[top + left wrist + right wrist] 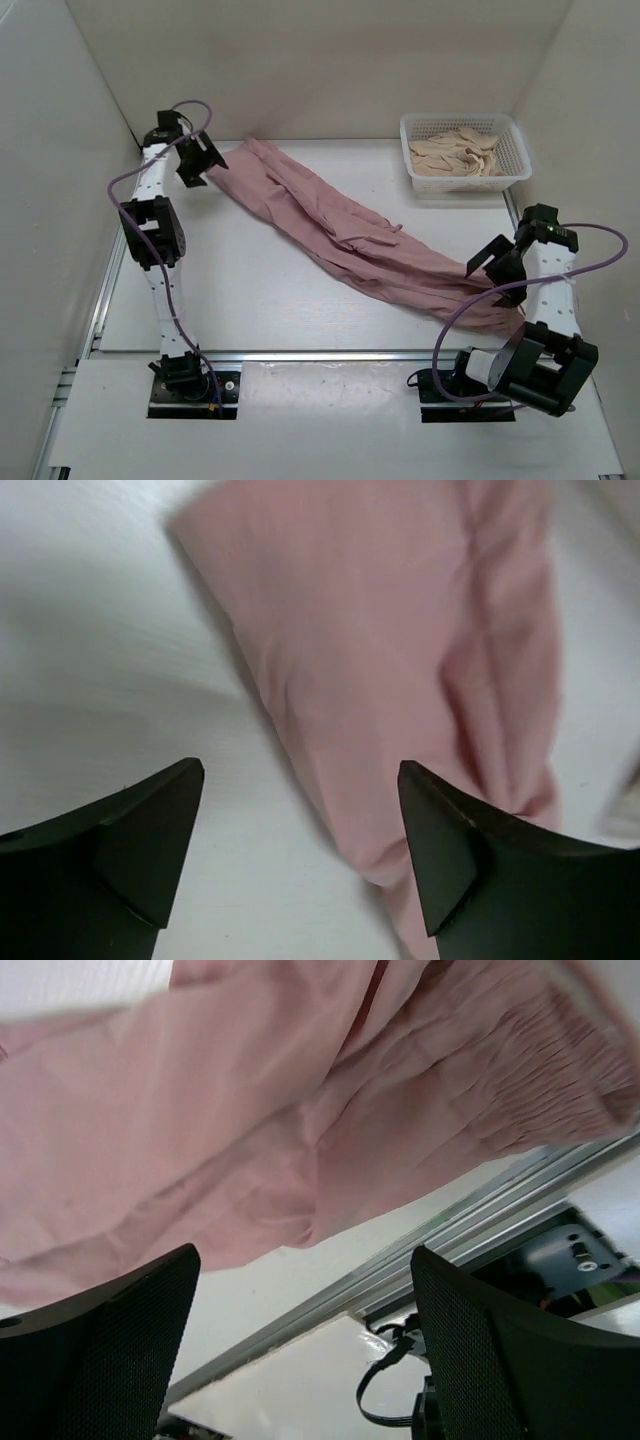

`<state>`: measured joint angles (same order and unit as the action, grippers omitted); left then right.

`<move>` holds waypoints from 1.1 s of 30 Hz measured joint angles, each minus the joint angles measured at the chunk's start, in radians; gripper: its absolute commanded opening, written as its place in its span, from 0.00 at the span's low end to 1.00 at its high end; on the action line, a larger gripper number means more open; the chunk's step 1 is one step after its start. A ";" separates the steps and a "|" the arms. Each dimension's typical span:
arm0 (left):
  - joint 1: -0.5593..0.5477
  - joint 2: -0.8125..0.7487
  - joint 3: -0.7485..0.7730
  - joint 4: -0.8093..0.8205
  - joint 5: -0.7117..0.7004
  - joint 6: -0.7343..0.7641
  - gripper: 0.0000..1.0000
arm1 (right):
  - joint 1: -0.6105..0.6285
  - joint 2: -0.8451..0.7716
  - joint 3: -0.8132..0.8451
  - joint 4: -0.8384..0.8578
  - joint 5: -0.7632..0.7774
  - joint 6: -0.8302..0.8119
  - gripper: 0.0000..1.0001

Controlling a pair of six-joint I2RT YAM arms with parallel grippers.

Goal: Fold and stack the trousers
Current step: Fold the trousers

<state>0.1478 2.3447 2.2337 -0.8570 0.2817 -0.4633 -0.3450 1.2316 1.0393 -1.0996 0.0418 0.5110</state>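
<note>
**Left tool** (200,160): at the far left of the desk (250,300), just beside the far-left end of the trousers. The jaws stand wide apart with nothing between them. In the wrist view, one narrow end of pink cloth lies on the desk below and ahead of the fingers (150,830).

**Trousers** (340,230): dusty pink and unfolded. They lie flat on the desk in one long diagonal band, running from the far left beside the left tool to the near right under the right tool. There are creases along the length. In the right wrist view, a gathered band shows at the near-right end, close to the metal rail (480,1210) at the desk's near edge.

**Basket** (470,183): white mesh, at the far right of the desk and well apart from the trousers. It holds pale beige cloth (460,155).

**Right tool** (492,275): near right, over the near-right end of the trousers. The jaws stand wide apart and grip nothing. Whether the fingers touch the cloth cannot be told.
</note>
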 measured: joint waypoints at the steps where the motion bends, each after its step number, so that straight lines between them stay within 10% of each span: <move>1: -0.016 0.025 0.000 -0.013 -0.007 0.000 0.92 | 0.000 -0.012 -0.019 -0.002 -0.023 -0.003 0.91; 13: -0.140 0.254 0.201 -0.108 -0.132 -0.065 0.81 | -0.001 -0.130 -0.150 -0.049 -0.184 0.040 0.93; 18: -0.153 0.370 0.378 -0.121 -0.129 -0.127 0.10 | -0.001 -0.146 -0.223 -0.041 -0.232 0.111 0.93; 33: -0.087 0.163 0.087 -0.087 -0.143 -0.120 0.10 | -0.007 -0.019 -0.329 0.180 -0.183 0.272 0.86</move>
<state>0.0608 2.5072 2.3203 -0.9440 0.1383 -0.5831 -0.3523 1.2121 0.7101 -0.9195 -0.1413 0.7834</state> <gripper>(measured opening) 0.133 0.869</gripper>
